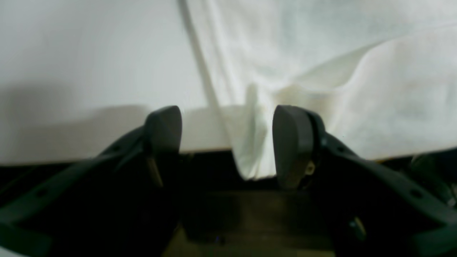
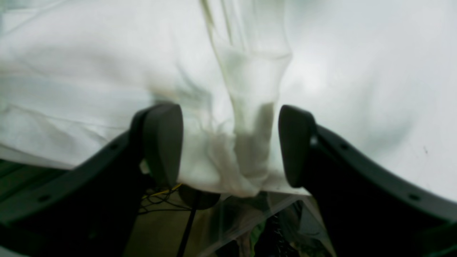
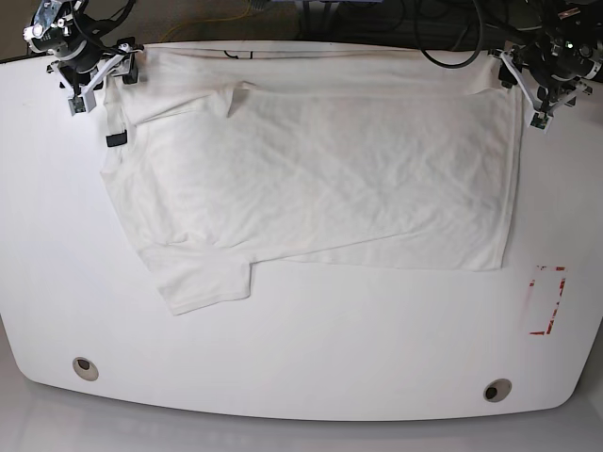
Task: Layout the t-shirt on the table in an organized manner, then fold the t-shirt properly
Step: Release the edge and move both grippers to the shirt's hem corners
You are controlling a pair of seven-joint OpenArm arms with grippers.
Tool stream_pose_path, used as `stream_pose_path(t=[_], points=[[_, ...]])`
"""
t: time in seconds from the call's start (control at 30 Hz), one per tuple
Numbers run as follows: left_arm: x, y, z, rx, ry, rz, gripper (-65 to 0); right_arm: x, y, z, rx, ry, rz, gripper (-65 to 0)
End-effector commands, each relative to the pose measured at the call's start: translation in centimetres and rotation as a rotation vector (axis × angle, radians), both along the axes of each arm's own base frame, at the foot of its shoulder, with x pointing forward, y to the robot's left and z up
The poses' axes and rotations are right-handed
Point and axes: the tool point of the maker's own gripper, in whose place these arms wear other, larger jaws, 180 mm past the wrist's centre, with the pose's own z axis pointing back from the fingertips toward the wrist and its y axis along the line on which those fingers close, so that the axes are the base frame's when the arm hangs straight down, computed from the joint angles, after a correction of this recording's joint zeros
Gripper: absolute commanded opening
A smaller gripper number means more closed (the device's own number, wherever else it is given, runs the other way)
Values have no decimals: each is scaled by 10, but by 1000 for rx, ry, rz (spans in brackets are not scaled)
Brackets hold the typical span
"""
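Glossy white, the worktop fills the base view, its rounded near edge carrying two small round grommet holes, with a red dashed rectangle mark toward that view's right edge. The white t-shirt lies spread plain side up across the far half, one long side running along the far edge, one short sleeve pointing toward the near side. Bare worktop lies open all along the near half and on both outer sides of the cloth. At the far corner on the base view's right, the left hand stands with its jaws apart, a hanging fold of shirt fabric loose between them, over the worktop's edge. At the far corner on the view's left, the right hand is likewise spread wide, bunched cloth drooping between its fingers past the edge, gripped by neither.
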Motion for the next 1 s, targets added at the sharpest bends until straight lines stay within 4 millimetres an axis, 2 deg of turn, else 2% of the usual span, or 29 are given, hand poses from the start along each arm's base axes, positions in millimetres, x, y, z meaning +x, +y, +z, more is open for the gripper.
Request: stream_pose_path(t=[0.0, 0.27, 0.5, 0.73, 0.97], points=[[14, 8, 19, 35, -63, -3, -268, 13, -7, 22, -45, -69, 15, -246], [37, 15, 33, 53, -120, 19, -268, 29, -6, 45, -92, -137, 46, -244], [74, 24, 59, 85, -220, 8, -268, 61, -11, 64, -117, -225, 56, -247], [122, 24, 92, 82, -367, 14, -268, 103, -22, 81, -122, -316, 48, -247], [172, 13, 119, 47, -480, -7, -268, 153, -28, 82, -140, -318, 64, -249]])
